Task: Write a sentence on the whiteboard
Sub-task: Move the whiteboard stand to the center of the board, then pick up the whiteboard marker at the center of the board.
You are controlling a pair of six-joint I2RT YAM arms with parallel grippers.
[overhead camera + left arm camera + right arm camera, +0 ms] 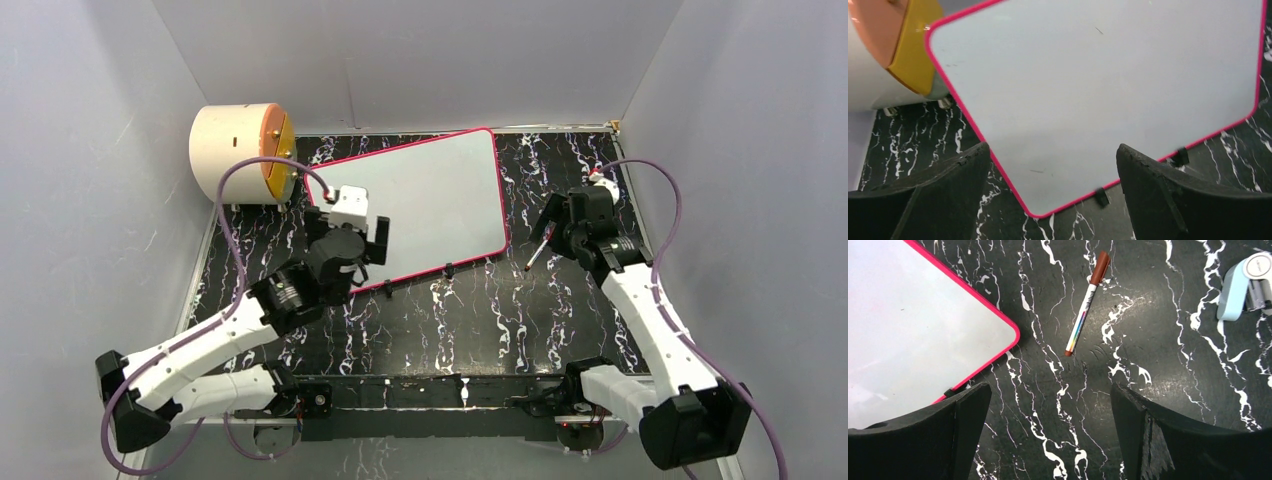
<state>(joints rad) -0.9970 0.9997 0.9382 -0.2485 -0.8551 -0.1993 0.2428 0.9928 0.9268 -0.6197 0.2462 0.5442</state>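
The whiteboard (430,195) lies flat on the desk (450,320), skewed so that its long edges run on a diagonal, with its far left corner close against a cream cylinder (240,150) that has an orange face. No sentence is on the board. I see only a few faint specks on the white.

My left claw (1052,150) hangs over the board's near left part with its jaws wide and nothing between them. I read that as a bracing position: from there it could press on the board, or grip the pink rim, so the board does not slide under the pen.

My right claw (1050,387) is also wide and empty. It is poised above the marker (1086,305), which lies on bare desk just off the board's near right corner and touches nothing. The marker's red-brown end points away from the claw, and it looks capped to me, though I cannot be sure. It sits ahead of the gap between the fingers and at a slant to it, so I judge I need to move forward and turn the wrist before closing.

A pale blue object (1243,285) rests well to the right of the marker. I cannot tell what it is.

The task is at its start, with the pen to be picked up first.
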